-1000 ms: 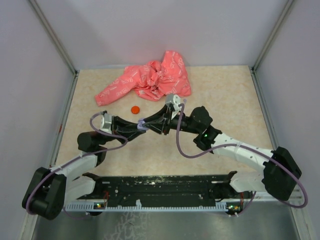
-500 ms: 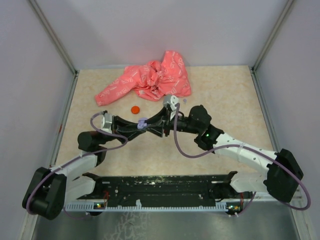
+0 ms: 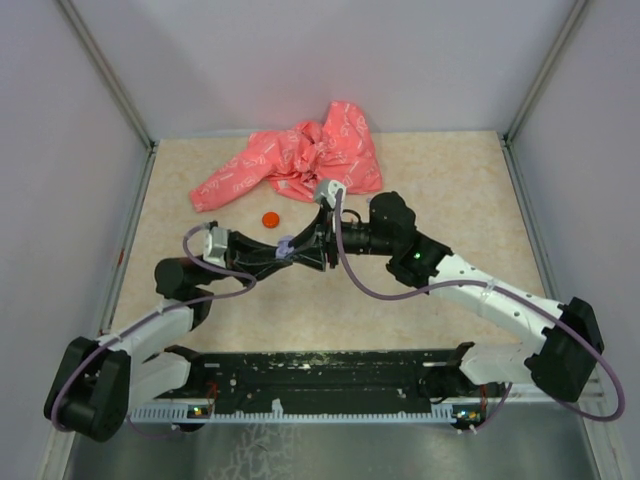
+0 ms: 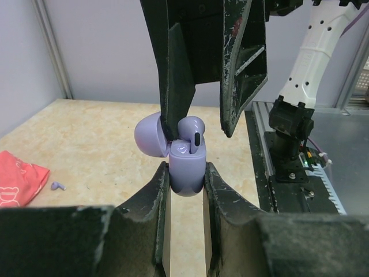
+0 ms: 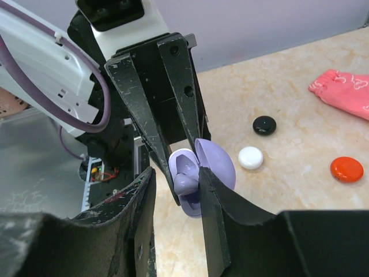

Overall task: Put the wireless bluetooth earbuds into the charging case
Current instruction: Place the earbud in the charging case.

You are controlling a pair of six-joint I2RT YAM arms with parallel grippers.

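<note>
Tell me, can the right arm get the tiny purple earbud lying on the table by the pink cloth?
Probably yes. The right gripper is open and empty, and the loose earbud lies uncovered on the table beside the pink cloth. It must first lift away from the charging case.

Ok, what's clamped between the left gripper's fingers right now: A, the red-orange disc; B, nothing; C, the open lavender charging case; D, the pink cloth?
C: in the left wrist view the left gripper pinches the lavender charging case by its body, with the lid flipped open and an earbud sitting in it.
</note>
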